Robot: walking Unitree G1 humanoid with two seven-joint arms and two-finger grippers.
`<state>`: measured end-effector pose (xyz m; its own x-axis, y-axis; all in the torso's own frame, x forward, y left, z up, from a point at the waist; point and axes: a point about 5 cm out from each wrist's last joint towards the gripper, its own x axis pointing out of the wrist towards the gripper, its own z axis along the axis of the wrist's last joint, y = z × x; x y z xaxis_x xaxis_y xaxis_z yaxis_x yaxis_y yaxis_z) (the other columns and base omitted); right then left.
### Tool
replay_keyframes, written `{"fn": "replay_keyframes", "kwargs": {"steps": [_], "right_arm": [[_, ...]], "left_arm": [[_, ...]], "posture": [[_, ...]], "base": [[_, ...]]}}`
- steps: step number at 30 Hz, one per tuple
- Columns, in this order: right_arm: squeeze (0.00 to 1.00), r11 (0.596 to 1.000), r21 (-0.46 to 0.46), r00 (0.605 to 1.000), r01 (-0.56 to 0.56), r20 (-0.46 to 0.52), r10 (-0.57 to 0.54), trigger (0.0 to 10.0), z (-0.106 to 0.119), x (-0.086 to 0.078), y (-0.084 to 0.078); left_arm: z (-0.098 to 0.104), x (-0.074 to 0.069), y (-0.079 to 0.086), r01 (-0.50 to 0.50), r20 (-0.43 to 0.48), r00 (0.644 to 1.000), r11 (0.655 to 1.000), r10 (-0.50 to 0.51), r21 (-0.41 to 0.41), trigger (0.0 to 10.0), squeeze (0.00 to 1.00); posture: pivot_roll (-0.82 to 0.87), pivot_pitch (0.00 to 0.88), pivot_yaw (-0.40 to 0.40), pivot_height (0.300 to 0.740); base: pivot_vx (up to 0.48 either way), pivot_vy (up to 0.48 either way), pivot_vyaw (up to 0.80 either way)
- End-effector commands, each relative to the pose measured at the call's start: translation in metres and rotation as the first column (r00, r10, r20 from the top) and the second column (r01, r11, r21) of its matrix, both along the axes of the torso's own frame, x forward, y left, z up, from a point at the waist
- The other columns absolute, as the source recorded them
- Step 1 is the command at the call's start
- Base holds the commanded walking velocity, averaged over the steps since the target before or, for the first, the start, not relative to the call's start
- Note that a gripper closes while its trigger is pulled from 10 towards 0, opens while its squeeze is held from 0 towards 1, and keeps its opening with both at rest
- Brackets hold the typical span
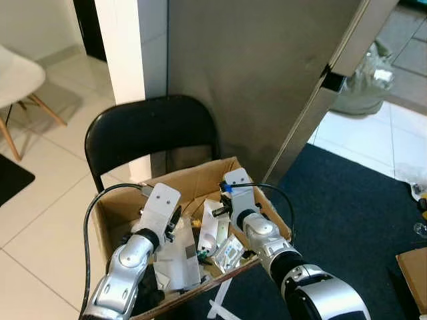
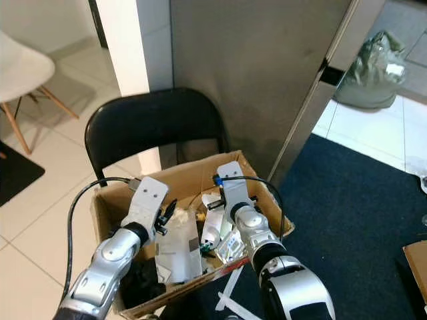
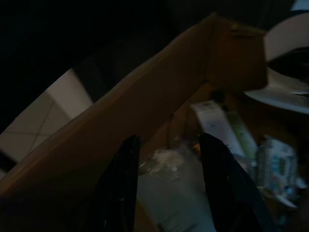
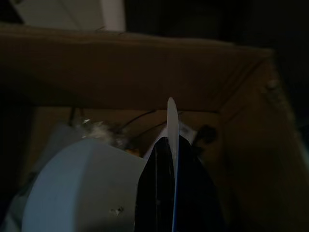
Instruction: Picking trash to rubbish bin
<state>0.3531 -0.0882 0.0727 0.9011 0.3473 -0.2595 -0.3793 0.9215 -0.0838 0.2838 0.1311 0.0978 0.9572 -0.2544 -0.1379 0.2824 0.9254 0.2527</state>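
An open cardboard box [image 1: 193, 175] stands on a black chair [image 1: 150, 130] and holds trash: white paper sheets [image 1: 177, 263], a printed packet [image 1: 230, 252] and a white tube [image 3: 212, 121]. My left gripper [image 3: 170, 140] hangs open over the box's left half, just above the papers, with nothing between its fingers. My right gripper [image 4: 171, 145] is inside the box's right half, shut on a thin white card [image 4: 171, 116] seen edge-on. That white card [image 2: 212, 227] slants down among the other trash.
A tall grey panel [image 1: 267, 80] rises right behind the chair. Dark blue carpet [image 1: 353, 220] lies to the right, with a white strip [image 1: 220, 300] at the box's foot. A bagged bin [image 1: 367, 80] stands at far right, and a white chair [image 1: 17, 77] at far left.
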Motion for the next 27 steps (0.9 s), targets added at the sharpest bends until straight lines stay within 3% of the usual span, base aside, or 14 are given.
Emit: {"fn": "replay_keyframes", "kwargs": {"steps": [1,6,10,11,14,17,19,21,27], "right_arm": [[0.00,1.000,0.014,0.999,0.011,-0.048,-0.011,10.0,-0.010,-0.005,-0.004],[0.00,0.999,0.036,0.999,0.010,-0.052,-0.008,10.0,-0.012,-0.007,-0.005],[0.00,0.999,0.050,0.999,0.006,-0.048,-0.004,10.0,-0.012,-0.008,-0.003],[0.00,0.999,0.050,0.999,0.006,-0.048,-0.004,10.0,-0.012,-0.008,-0.003],[0.00,0.998,0.056,0.999,0.010,-0.041,-0.008,10.0,-0.010,-0.007,-0.003],[0.00,0.998,0.059,0.999,0.007,-0.036,-0.005,10.0,-0.009,-0.006,-0.003],[0.00,0.998,0.059,0.999,0.005,-0.035,-0.002,10.0,-0.009,-0.006,-0.003],[0.00,0.998,0.059,0.999,-0.005,-0.037,0.007,10.0,-0.009,-0.006,-0.002],[0.00,0.997,0.065,0.998,-0.028,-0.048,0.031,10.0,-0.010,-0.007,0.000]], "left_arm": [[0.005,-0.003,0.005,-0.021,0.041,0.999,1.000,0.021,-0.008,10.0,0.00],[0.012,-0.013,0.005,0.031,0.078,0.997,0.999,-0.028,-0.040,10.0,0.00],[0.018,-0.029,-0.005,0.210,0.132,0.972,0.970,-0.194,-0.121,10.0,0.00],[0.018,-0.029,-0.005,0.210,0.132,0.972,0.970,-0.194,-0.121,10.0,0.00],[0.021,-0.040,-0.013,0.344,0.135,0.937,0.920,-0.322,-0.191,10.0,0.00],[0.023,-0.045,-0.017,0.401,0.127,0.915,0.890,-0.382,-0.218,10.0,0.00],[0.022,-0.047,-0.017,0.412,0.119,0.911,0.887,-0.395,-0.210,10.0,0.00],[0.019,-0.050,-0.010,0.401,0.095,0.916,0.893,-0.389,-0.203,10.0,0.05],[0.010,-0.063,0.009,0.353,0.035,0.935,0.914,-0.354,-0.199,10.0,0.05]], "posture": [[0.07,0.225,-0.109,0.740],[0.06,0.241,-0.099,0.740],[0.07,0.244,-0.087,0.740],[0.07,0.244,-0.087,0.740],[0.07,0.239,-0.084,0.740],[0.07,0.235,-0.084,0.740],[0.07,0.232,-0.083,0.740],[0.07,0.223,-0.083,0.740],[0.08,0.214,-0.084,0.740]], "base": [[0.000,0.000,0.00],[0.000,0.000,0.00],[0.000,0.000,0.00],[0.000,0.000,0.00],[0.000,0.000,0.00],[0.000,0.000,0.00],[0.000,0.000,0.00],[0.000,0.000,0.00],[0.000,0.000,0.00]]}}
